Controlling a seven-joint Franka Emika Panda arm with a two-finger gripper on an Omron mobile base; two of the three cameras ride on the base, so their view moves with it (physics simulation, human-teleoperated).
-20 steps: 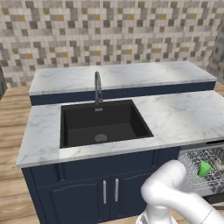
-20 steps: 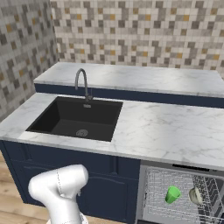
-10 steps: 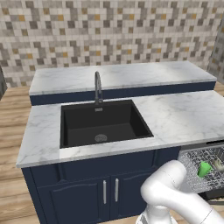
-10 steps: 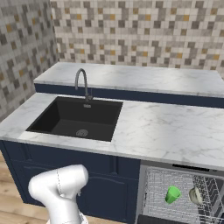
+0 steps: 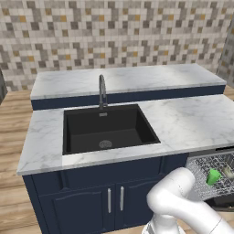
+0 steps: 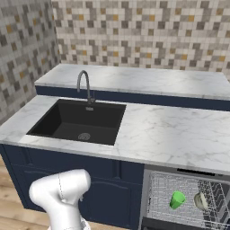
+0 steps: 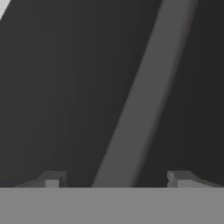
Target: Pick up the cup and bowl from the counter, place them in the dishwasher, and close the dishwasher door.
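Cup (image 6: 177, 199) and bowl (image 6: 200, 201) sit racked unchanged; the end effector (image 7: 116, 179) has narrowed slightly yet gapes unclenched astride the door handle (image 7: 144, 96), already closing the door

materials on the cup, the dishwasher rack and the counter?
Cup: looks like plastic, flat bright green, no gloss. Rack: thin grey wire grid, likely coated metal. Counter: white with grey veins, marble-look; real stone or laminate, can't tell.

No readable text, label, brand, number or sign anywhere: counter (image 5: 192, 123), dishwasher (image 6: 188, 202), tiled wall (image 5: 119, 32) above counter all unmarked.
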